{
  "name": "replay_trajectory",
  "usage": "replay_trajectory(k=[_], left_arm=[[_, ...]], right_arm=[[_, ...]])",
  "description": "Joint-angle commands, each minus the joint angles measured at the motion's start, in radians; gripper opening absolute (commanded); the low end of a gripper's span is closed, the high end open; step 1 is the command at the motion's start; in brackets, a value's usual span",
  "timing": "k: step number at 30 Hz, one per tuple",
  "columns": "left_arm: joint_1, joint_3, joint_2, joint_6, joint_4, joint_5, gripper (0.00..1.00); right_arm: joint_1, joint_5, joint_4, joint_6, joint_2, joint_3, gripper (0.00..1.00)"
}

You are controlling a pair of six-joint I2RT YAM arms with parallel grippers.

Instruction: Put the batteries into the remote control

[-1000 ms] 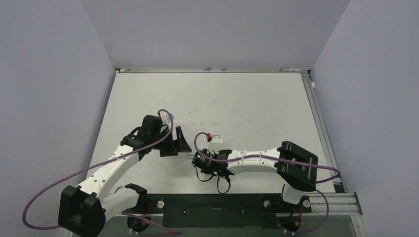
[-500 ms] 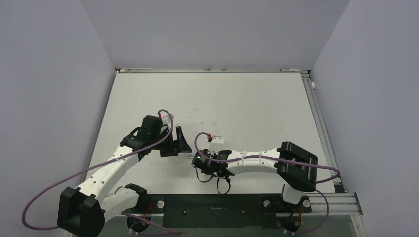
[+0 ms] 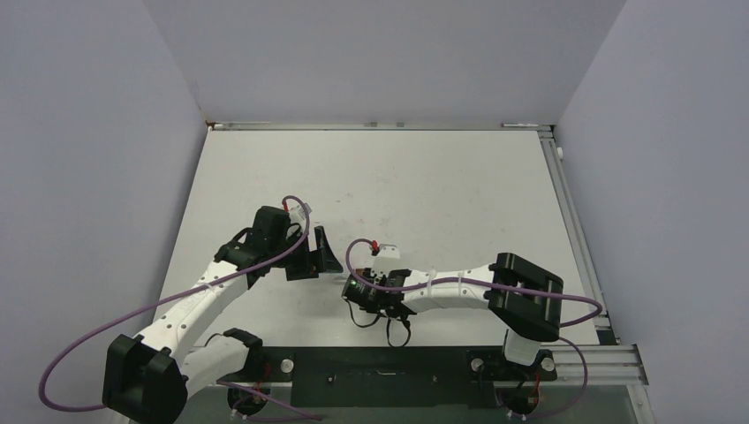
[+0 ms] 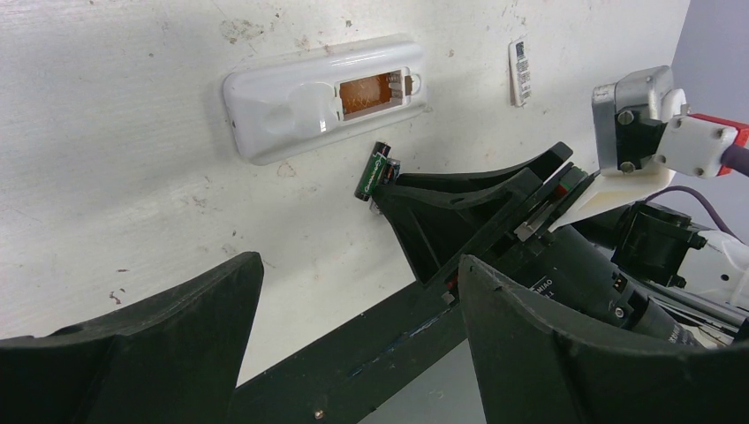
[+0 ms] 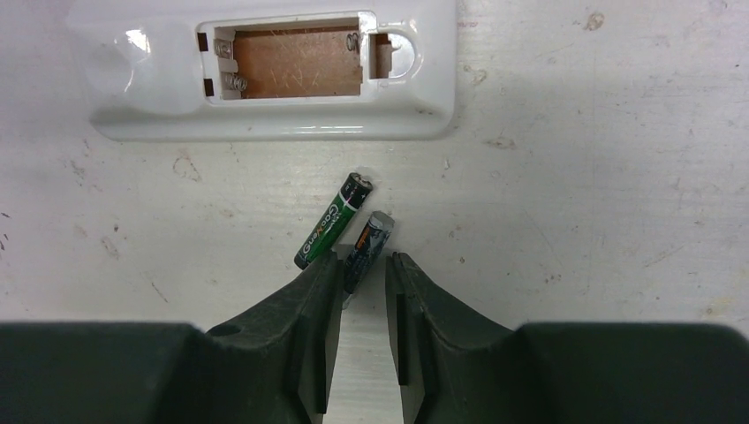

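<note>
The remote control (image 5: 265, 119) lies on the table with its battery slot up and empty; it also shows in the left wrist view as a white bar (image 4: 291, 110). Two batteries lie side by side just below it: a green one (image 5: 334, 231) (image 4: 374, 172) and a darker one (image 5: 369, 240). My right gripper (image 5: 364, 261) (image 3: 351, 287) stands narrowly open at the table, its fingertips on either side of the darker battery's near end. That battery rests against the left finger, with a gap to the right finger. My left gripper (image 4: 358, 265) (image 3: 313, 254) hovers nearby, wide open and holding nothing.
A small white cover piece (image 4: 521, 71) lies on the table beyond the remote. The right arm's fingers (image 4: 459, 212) and wrist fill the space beside the batteries. The black base rail (image 3: 380, 367) runs along the near edge.
The right gripper's jaws have narrowed slightly around the darker battery, and the right arm has shifted a little. The left arm has not moved.
</note>
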Motion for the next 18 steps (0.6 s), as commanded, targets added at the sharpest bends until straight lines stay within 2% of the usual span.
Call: replay_trajectory(k=[1, 9, 18], left_arm=[[-0.005, 0.026, -0.008, 0.011, 0.01, -0.003, 0.78], [-0.004, 0.026, -0.002, 0.01, 0.012, -0.006, 0.78], [-0.004, 0.025, 0.009, 0.009, 0.01, -0.013, 0.78]], right_arm=[[0.01, 0.025, -0.019, 0.005, 0.023, 0.01, 0.26], [0.01, 0.023, -0.055, -0.032, 0.033, 0.019, 0.25], [0.011, -0.019, -0.121, -0.155, 0.071, 0.046, 0.21]])
